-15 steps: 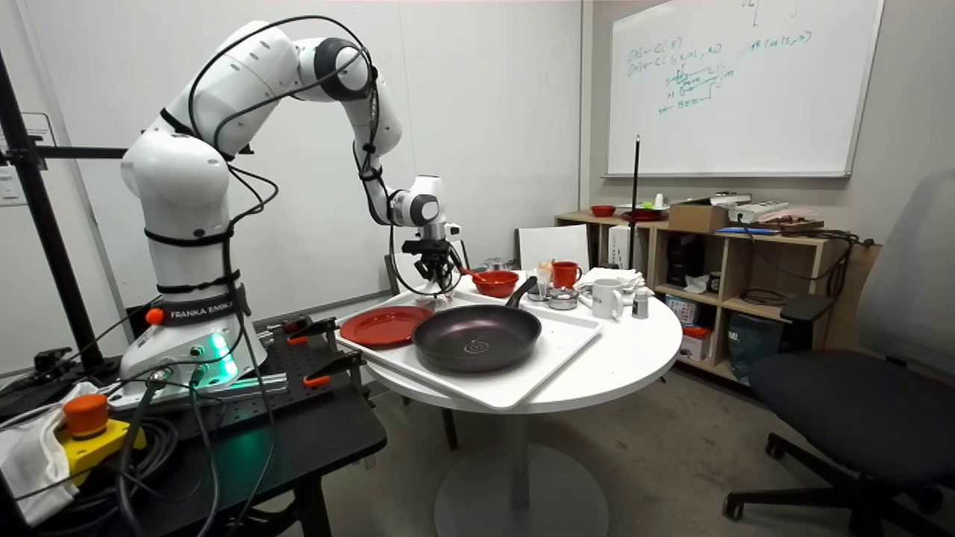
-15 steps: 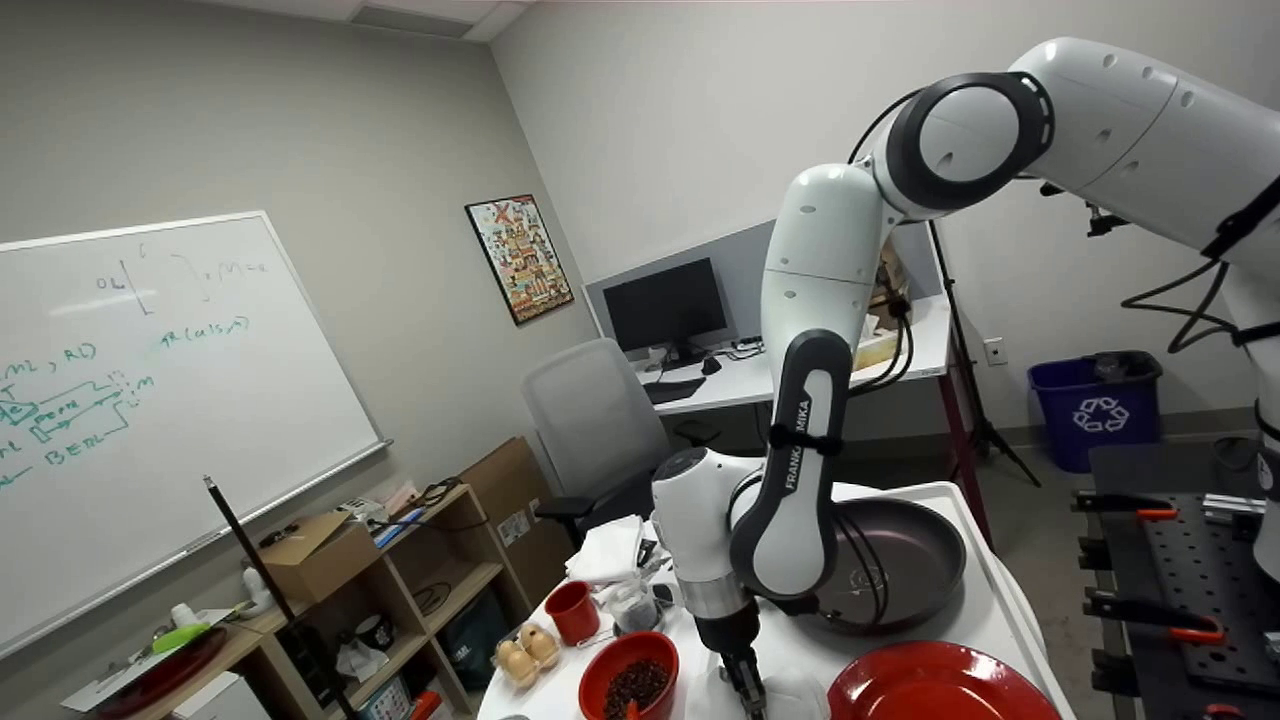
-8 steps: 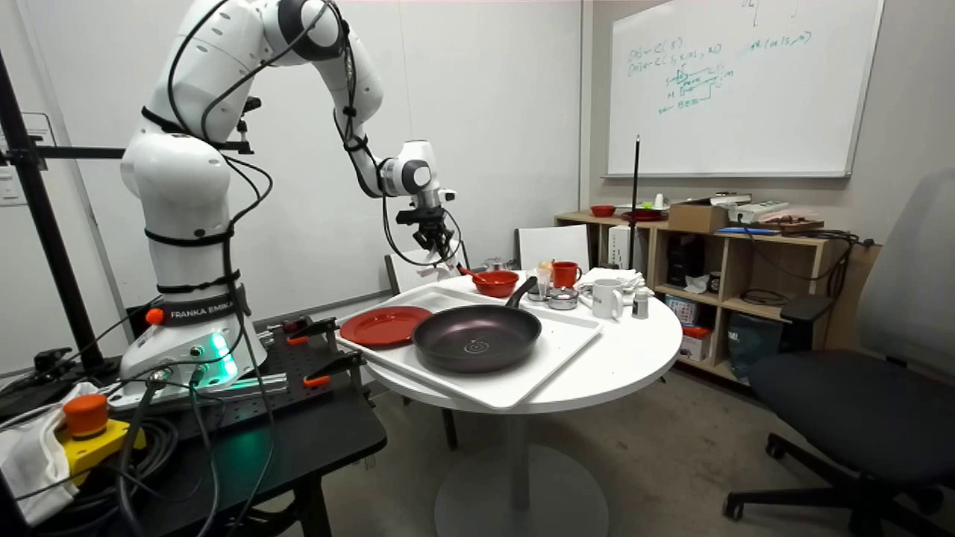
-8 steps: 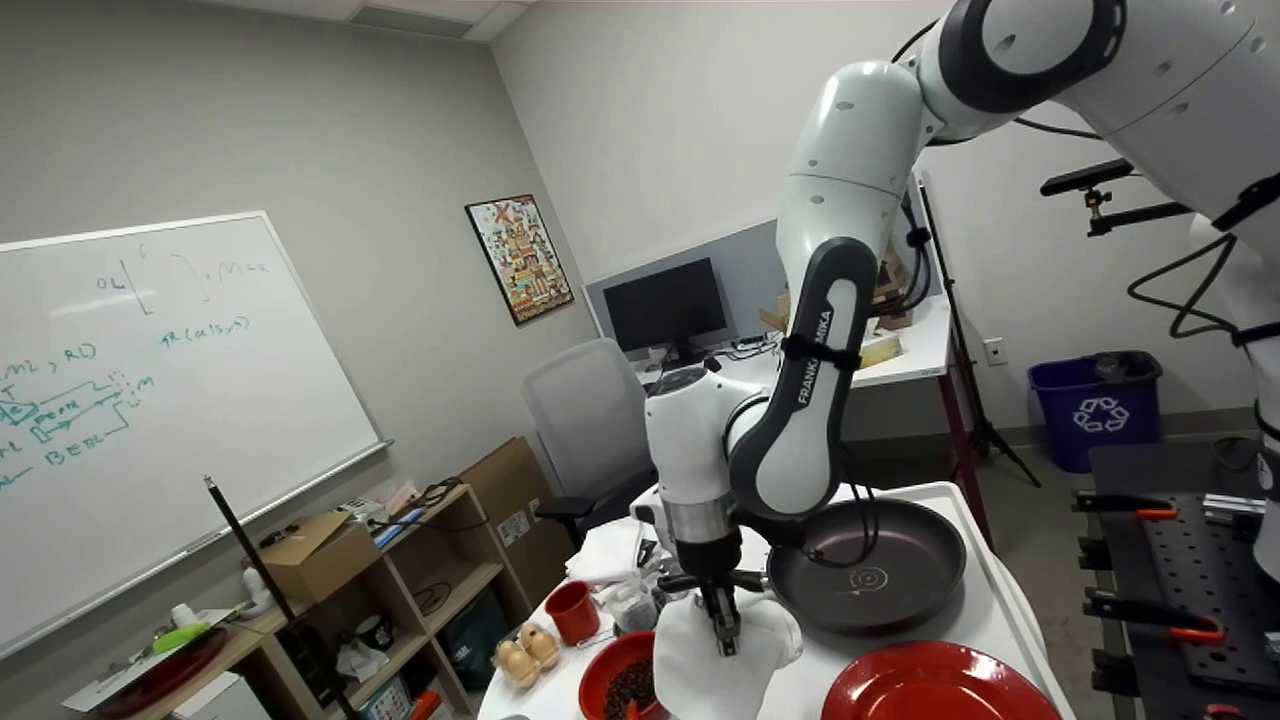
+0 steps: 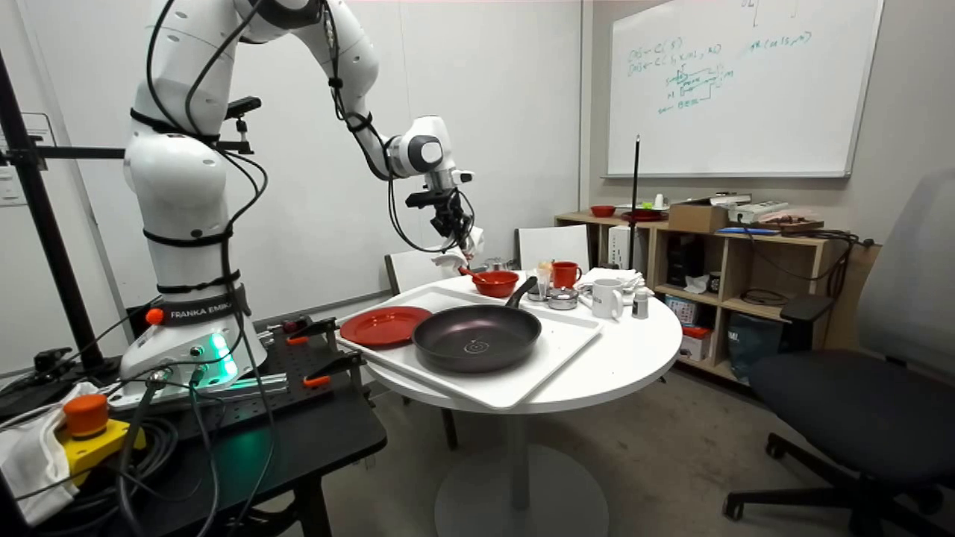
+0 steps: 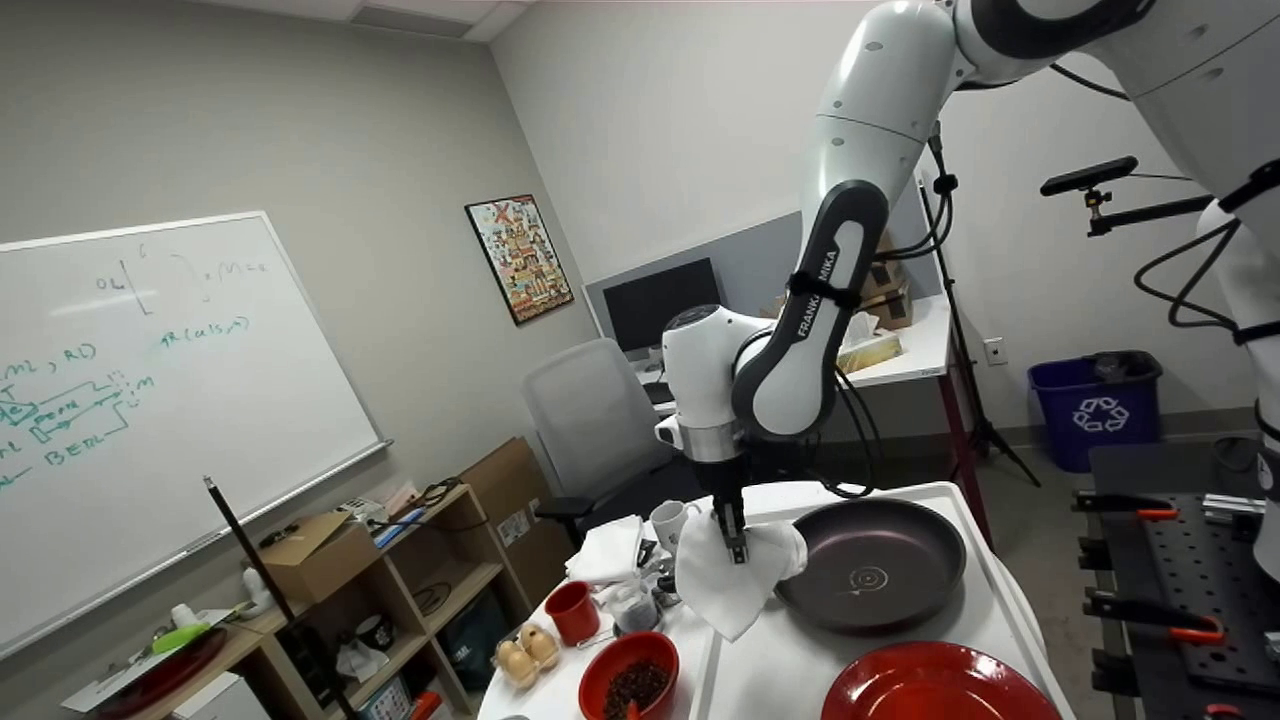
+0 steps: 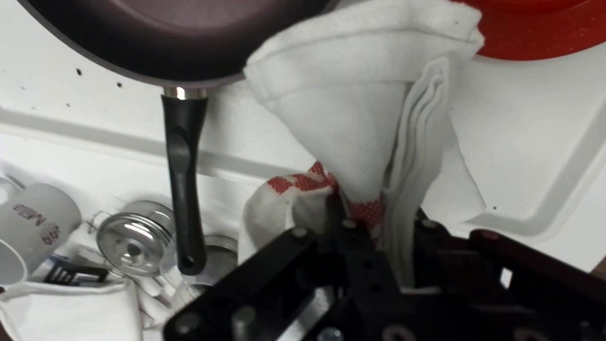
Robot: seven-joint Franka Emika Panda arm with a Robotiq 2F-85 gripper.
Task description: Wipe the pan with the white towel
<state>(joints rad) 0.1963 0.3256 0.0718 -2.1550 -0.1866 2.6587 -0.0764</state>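
Observation:
The pan (image 5: 477, 339) is wide, dark grey-black and shallow; it stands on the white tray (image 5: 556, 365), and it also shows in an exterior view (image 6: 870, 570). In the wrist view the pan (image 7: 175, 42) is at the top left, its black handle (image 7: 182, 166) pointing down. My gripper (image 6: 738, 553) is shut on the white towel (image 6: 722, 600), above the tray beside the pan. The towel hangs in folds from the fingers; in the wrist view the towel (image 7: 350, 104) shows red patterned patches and overlaps the pan's rim. The gripper (image 7: 377, 210) also shows there.
A red plate (image 5: 386, 327) lies on the tray beside the pan. A red bowl of dark bits (image 6: 612, 668), a red mug (image 6: 573, 612), eggs (image 6: 525, 657), a white mug (image 5: 606, 300) and a lidded metal tin (image 7: 135, 244) stand close to the tray.
My gripper has risen from low over the tray, lifting the towel with it. In the last half second it has moved toward the pan. Pan and plate have not moved.

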